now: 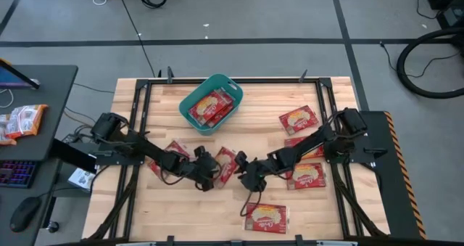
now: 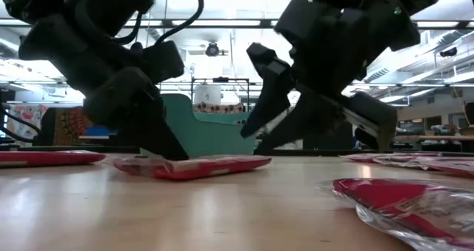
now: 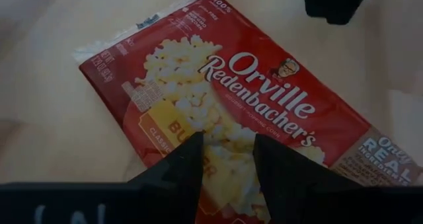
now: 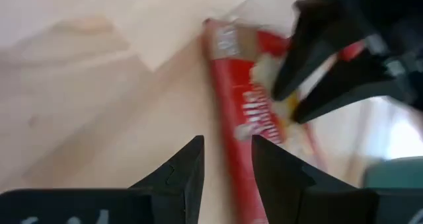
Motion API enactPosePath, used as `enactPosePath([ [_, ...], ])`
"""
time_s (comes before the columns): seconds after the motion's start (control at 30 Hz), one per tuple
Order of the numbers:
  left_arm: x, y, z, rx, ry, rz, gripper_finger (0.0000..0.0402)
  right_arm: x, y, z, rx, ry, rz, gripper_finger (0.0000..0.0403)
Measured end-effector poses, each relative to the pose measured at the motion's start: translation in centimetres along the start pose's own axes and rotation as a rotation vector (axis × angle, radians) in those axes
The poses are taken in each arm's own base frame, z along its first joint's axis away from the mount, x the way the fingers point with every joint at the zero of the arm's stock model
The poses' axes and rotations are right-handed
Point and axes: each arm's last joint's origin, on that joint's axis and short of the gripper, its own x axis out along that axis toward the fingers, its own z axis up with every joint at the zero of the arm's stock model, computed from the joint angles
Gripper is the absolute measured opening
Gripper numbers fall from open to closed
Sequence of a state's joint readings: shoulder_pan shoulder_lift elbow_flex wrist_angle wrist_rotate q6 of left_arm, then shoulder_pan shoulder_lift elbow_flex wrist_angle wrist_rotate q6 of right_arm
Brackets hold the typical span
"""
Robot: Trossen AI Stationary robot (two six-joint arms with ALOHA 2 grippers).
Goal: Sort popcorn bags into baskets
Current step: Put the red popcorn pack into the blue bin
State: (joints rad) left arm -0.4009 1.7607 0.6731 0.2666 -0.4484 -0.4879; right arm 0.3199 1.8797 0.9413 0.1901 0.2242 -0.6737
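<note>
Left wrist view: open left gripper seemingly touching the popcorn bag directly under it.

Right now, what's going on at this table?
Both arms have converged on one flat red popcorn packet lying mid-table. The left pincer hovers open just above it; the right pincer stands open at its other side. Neither holds anything. The teal plastic tub already contains a few packets, and several others are scattered on the wooden table.
</note>
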Motion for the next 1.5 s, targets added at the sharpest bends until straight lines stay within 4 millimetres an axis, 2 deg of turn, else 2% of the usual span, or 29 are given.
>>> enactPosePath([
  [0.2,-1.2,-0.4,1.3,-0.014,0.0,-0.085,0.0141,-0.1,0.1,0.4,0.018,-0.026,-0.014,0.013],
  [0.3,-1.5,-0.6,2.1,-0.009,0.008,-0.073,0.0141,-0.1,0.1,0.4,0.028,-0.032,-0.009,0.013],
  [0.43,-1.6,-0.6,2.5,0.002,0.075,-0.028,0.0141,1.0,0.7,0.5,0.05,-0.063,-0.019,0.013],
  [0.63,-1.2,0.0,1.6,0.007,0.125,0.034,0.0141,2.4,1.8,0.2,0.013,-0.027,-0.055,0.013],
  [0.83,-0.2,0.0,0.9,0.015,0.141,0.06,0.0141,2.6,1.4,0.2,0.017,-0.032,-0.057,0.013],
  [1.13,0.0,-0.2,0.9,0.019,0.122,0.044,0.0141,2.8,0.8,-0.5,-0.021,-0.03,-0.017,0.0126],
  [1.27,0.1,-0.2,1.0,0.026,0.111,0.036,0.0141,2.9,0.6,-0.7,-0.017,-0.027,-0.019,0.0095],
  [1.43,0.1,-0.2,1.0,0.037,0.109,0.035,0.0141,2.9,0.6,-0.6,-0.019,-0.026,-0.021,0.0019],
  [1.5,-0.3,-0.3,1.2,0.054,0.107,0.024,0.0141,2.8,0.8,-0.5,-0.024,-0.015,-0.039,0.0016],
])
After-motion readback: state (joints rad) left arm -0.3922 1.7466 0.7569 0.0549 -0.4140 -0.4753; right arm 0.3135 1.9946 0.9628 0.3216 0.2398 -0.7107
